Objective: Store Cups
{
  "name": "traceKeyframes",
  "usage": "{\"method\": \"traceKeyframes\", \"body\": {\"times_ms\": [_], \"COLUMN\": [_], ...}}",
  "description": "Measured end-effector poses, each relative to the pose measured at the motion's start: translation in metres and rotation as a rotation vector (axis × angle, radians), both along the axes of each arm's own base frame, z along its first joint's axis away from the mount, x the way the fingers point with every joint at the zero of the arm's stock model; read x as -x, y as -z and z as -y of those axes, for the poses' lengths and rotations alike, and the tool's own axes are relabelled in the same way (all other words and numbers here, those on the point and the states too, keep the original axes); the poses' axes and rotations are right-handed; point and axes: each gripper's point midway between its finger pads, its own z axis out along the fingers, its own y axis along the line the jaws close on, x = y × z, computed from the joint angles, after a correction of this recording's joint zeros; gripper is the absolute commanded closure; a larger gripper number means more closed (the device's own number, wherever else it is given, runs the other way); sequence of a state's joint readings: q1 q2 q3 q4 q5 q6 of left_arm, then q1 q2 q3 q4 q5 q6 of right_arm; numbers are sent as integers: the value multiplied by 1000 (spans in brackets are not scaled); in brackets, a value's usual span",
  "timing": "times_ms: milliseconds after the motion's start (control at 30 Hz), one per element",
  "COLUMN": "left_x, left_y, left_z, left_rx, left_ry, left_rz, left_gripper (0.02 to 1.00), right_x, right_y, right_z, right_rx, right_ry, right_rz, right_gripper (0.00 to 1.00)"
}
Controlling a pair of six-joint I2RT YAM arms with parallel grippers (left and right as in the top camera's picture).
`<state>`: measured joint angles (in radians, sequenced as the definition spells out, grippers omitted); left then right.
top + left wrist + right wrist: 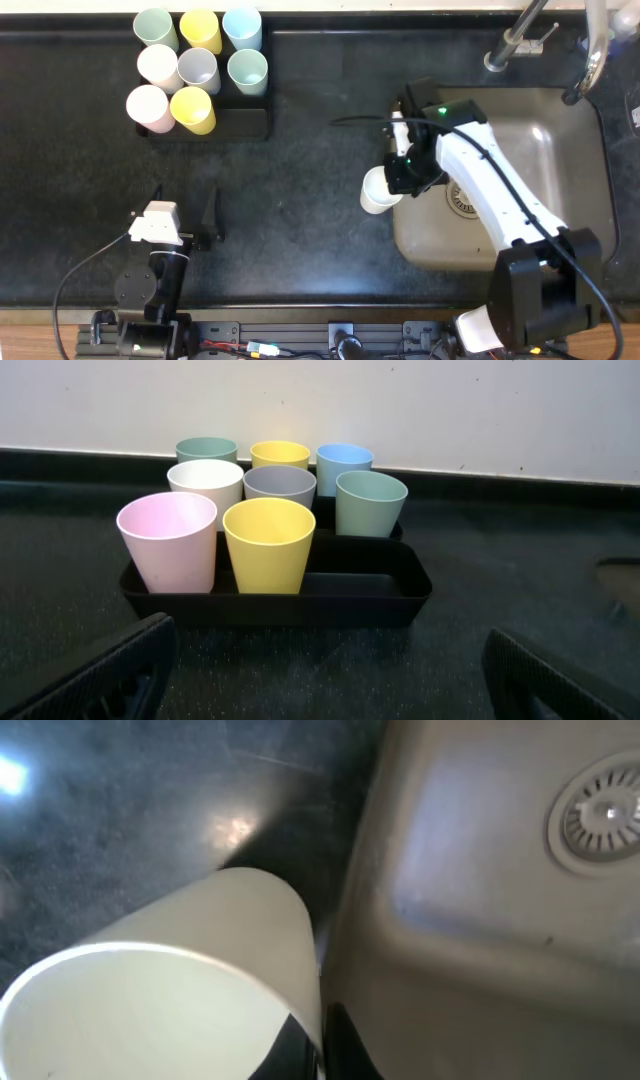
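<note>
- The white cup (pixel 378 192) is held by the right tool (pixel 398 180), which grips its wall at the rim.
- In the right wrist view the cup (pixel 170 980) is tilted. Its open mouth faces back up towards the tool (pixel 322 1055), and its base points away and down at the bench (pixel 120 810).
- Its long axis runs from the tool's fingers down towards the dark surface, leaning off upright. I cannot tell whether the base touches the bench.
- Just beside the tool and cup, on the side of the arm's base, is the rim of the sink (pixel 545 130). The cup is over the bench, not over the basin (pixel 480 870).
- The drain (pixel 462 200) is in the basin near the tool, and the tap (pixel 515 40) is beyond it, at the back of the sink.
- The left tool (pixel 185 208) is well above the bench with its fingers spread wide, holding nothing.
- Straight ahead of the left tool (pixel 325 670) is a black tray (pixel 360 588), well apart from the right tool.
- The tray (pixel 250 125) holds eight upright cups, mouths up.
- Nearest the left tool are a pink cup (pixel 168 542) and a yellow cup (pixel 268 545), and the slot beside the yellow cup is free.
</note>
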<state>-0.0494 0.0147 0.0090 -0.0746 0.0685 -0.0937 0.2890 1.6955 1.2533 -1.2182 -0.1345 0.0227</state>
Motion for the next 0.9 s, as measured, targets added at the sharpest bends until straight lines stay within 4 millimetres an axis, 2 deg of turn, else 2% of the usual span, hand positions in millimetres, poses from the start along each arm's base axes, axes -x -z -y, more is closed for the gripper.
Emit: {"method": "traceKeyframes", "body": {"times_ms": [233, 333, 400, 433, 533, 633, 700, 767, 800, 867, 900], "left_x": [0, 0, 0, 0, 0, 0, 0, 0, 0, 0, 0], "left_y": [0, 0, 0, 0, 0, 0, 0, 0, 0, 0, 0], "left_z": [0, 0, 0, 0, 0, 0, 0, 0, 0, 0, 0], "left_rx": [0, 0, 0, 0, 0, 0, 0, 0, 0, 0, 0], "left_ry": [0, 0, 0, 0, 0, 0, 0, 0, 0, 0, 0], "left_rz": [0, 0, 0, 0, 0, 0, 0, 0, 0, 0, 0], "left_gripper": [18, 18, 18, 18, 18, 18, 18, 18, 18, 18, 18], "right_x": [-1, -10, -29, -42, -78, -93, -97, -102, -105, -112, -117], "right_y": [-3, -20, -49, -70, -148, -224, -254, -260, -255, -228, -204], "right_z": [-13, -29, -50, -63, -102, -134, -155, -174, -185, -204, -214], "right_rx": [-30, -53, -89, -116, -207, -296, -334, -343, -339, -314, -289], "right_ry": [-25, -57, -83, -95, -117, -137, -148, -159, -162, -169, -167], "right_rz": [11, 58, 150, 218, 459, 656, 727, 746, 734, 683, 639], "right_gripper": [956, 958, 958, 956, 958, 956, 956, 956, 958, 956, 958]}}
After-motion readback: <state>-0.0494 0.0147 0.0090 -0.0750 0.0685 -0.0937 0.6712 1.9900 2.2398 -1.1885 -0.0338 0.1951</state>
